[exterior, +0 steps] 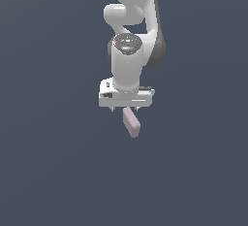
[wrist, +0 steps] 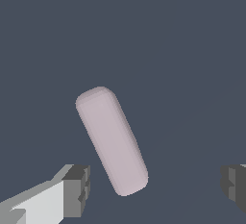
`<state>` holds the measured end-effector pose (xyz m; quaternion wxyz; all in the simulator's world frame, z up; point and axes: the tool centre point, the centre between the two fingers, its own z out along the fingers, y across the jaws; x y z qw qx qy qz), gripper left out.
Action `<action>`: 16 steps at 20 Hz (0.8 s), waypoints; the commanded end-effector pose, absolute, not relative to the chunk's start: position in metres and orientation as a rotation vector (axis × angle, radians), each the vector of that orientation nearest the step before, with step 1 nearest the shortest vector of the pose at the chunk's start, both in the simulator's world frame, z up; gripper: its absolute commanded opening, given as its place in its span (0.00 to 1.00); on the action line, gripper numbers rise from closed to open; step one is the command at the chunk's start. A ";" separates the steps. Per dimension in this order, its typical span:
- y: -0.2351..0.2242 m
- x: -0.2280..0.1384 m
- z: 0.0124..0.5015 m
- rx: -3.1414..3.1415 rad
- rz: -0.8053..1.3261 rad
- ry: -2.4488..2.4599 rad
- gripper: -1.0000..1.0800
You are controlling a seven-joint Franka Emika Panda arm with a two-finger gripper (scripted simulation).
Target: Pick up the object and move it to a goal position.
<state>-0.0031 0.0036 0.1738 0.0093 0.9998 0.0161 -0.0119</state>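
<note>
The pincer (wrist: 153, 189) is wide open. Its two grey fingertips (wrist: 77, 189) stand far apart, one on each side, and they hold nothing. There is open floor between each fingertip and the block.

The block (wrist: 111, 140) lies between the two fingertips, closer to one of them than to the other. It touches neither. It is small, pale pink, and long with soft round ends. It lies slanted, not lined up straight with the fingertips. It is thinner than the gap of the pincer.

In the exterior view the pincer (exterior: 126, 108) points down, and the block (exterior: 131, 122) shows just under it, poking out toward the bottom of the picture.

Above the pincer is the white arm (exterior: 128, 60). It goes up and bends near the top of the exterior view.

Under it all is a plain dark grey-blue floor (exterior: 48, 171). No edge or corner of it shows, so I cannot tell which side of the bench the block is near.
</note>
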 end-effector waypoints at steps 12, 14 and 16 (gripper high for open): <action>0.010 -0.003 0.168 3.121 -0.033 0.192 0.96; 0.012 -0.002 0.165 3.118 -0.029 0.250 0.96; 0.015 -0.002 0.162 3.114 -0.026 0.319 0.96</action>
